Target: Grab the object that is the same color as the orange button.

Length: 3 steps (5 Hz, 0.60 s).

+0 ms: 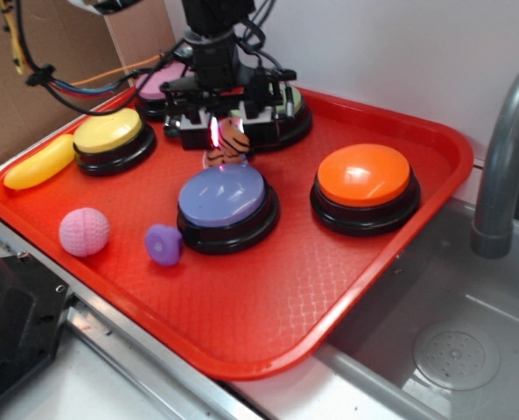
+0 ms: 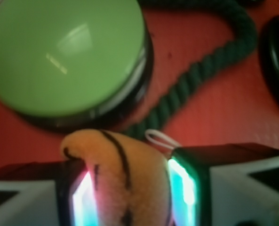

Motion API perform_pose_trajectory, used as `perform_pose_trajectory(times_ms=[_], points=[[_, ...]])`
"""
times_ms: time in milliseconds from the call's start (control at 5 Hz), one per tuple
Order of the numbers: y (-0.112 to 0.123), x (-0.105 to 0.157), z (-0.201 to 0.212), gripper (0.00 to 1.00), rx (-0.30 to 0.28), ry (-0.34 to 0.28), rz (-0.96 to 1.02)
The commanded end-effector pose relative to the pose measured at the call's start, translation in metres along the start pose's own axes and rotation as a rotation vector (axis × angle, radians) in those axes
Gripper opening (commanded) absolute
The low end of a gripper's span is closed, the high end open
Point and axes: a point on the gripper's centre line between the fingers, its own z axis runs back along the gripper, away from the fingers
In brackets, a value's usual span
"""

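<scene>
Wrist view – gripper (image 2: 130, 188) fingers clamped on orange tiger toy (image 2: 123, 174), green rope (image 2: 195, 75) trailing, red tray (image 2: 214, 117) below

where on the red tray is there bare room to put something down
Widest bare patch: the near corner of the red tray, in front of the purple button and the orange button. A smaller strip runs right of the orange button. The back is crowded: the pincer holds the tiger toy between buttons.
</scene>
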Motion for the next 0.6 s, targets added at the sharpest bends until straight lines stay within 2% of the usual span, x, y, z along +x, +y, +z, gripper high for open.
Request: perform_pose_trajectory(times_ms=[0, 200, 400], points=[[0.025, -0.004, 0.067, 0.0, -0.027, 0.014, -0.266], [0.04, -0.015, 0.09, 0.0, -0.015, 0.073, -0.399], [0.072, -0.027, 0.109, 0.0, -0.024, 0.131, -0.564]])
